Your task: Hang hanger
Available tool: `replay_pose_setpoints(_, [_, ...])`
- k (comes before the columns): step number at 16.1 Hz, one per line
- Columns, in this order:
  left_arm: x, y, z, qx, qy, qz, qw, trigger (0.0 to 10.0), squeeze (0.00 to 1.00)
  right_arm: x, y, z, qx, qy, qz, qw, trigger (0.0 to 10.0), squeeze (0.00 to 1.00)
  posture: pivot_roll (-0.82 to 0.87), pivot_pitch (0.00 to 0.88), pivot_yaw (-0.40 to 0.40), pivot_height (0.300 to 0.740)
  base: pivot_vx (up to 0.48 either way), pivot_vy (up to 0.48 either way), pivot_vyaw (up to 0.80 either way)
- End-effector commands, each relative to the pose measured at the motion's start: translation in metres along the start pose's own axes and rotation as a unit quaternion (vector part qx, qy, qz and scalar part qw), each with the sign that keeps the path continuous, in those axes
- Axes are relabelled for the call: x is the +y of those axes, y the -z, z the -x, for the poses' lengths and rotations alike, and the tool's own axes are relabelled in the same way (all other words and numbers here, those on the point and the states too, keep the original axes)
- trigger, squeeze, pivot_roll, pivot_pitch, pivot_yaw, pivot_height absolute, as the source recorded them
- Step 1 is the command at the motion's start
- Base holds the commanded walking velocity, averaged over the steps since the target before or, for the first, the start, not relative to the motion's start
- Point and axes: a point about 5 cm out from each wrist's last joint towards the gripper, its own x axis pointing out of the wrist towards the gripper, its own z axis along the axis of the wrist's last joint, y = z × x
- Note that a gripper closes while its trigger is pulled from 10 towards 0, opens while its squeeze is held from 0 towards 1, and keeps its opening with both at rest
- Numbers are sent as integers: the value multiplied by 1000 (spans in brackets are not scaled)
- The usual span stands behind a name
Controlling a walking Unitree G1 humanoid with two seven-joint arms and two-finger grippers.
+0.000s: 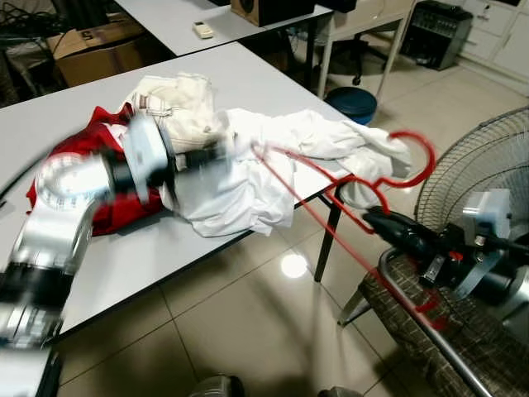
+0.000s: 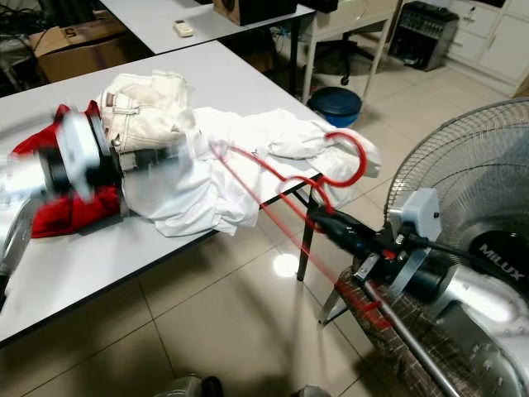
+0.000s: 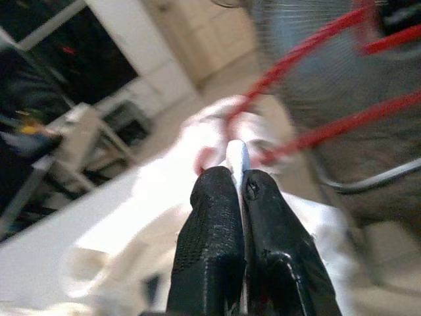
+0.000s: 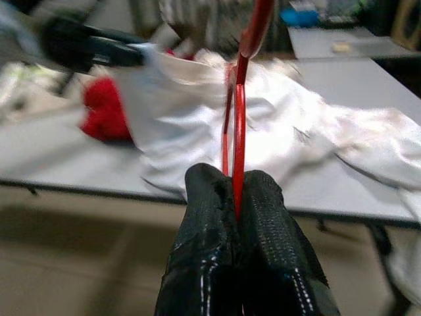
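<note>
The right gripper (image 1: 382, 220) clamps a red hanger (image 1: 347, 186) beside the desk (image 1: 248, 74). The left gripper (image 3: 238, 181) pinches a white shirt (image 1: 248, 178), probably to dress the hanger.

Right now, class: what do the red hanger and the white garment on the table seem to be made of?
Hanger: probably moulded plastic, thin, glossy red, bent into curves. White garment: soft matte cloth, likely cotton, crumpled and draping over the table edge.

Bright indoor light; floor (image 1: 293, 265) glare spot; left arm (image 1: 99, 182) motion-blurred.
</note>
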Motion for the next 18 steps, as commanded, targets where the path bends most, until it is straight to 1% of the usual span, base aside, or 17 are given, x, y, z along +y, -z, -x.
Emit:
replay_pose_setpoints(1, [-4,-7,0,-1,14,0,1000,0,0,-3,-5,-3,-2,-9,13,1000,10000,0,-156,35,41,740,0,0,0])
replay_pose_setpoints(5, [-19,-8,1,15,21,2,1000,0,0,-7,-9,-2,5,-41,8,999,10000,0,-145,42,16,740,0,0,0])
replay_pose_setpoints(6, [-25,-8,1,25,32,0,999,0,0,-9,-12,-1,2,-53,2,999,10000,0,-142,46,11,740,0,0,0])
replay_pose_setpoints(8, [-32,-10,-1,29,43,4,999,0,0,-14,-16,1,-7,-56,-12,998,10000,0,-142,46,11,740,0,0,0])
replay_pose_setpoints(9, [-37,-12,-5,26,49,6,998,0,0,-16,-16,2,-7,-72,-35,997,10000,0,-146,52,10,740,0,0,0])
replay_pose_setpoints(10, [-45,-13,-13,19,62,6,998,0,0,-18,-9,1,12,-98,-60,993,10000,0,-153,58,8,740,0,0,0])
replay_pose_setpoints(12, [-55,-14,-21,16,79,5,997,0,0,-22,-1,-5,22,-113,-84,990,10000,0,-153,58,8,740,0,0,0])
replay_pose_setpoints(13, [-61,-14,-25,20,87,3,996,0,0,-25,3,-9,31,-113,-93,989,10000,0,-152,61,0,740,0,0,0])
replay_pose_setpoints(15, [-66,-12,-28,25,93,1,995,0,0,-29,5,-11,38,-119,-110,986,10000,0,-150,62,-16,740,0,0,0])
replay_pose_setpoints(18, [-79,-4,-26,49,101,4,994,0,0,-43,3,-15,52,-100,-125,986,10000,0,-152,66,-37,740,0,0,0])
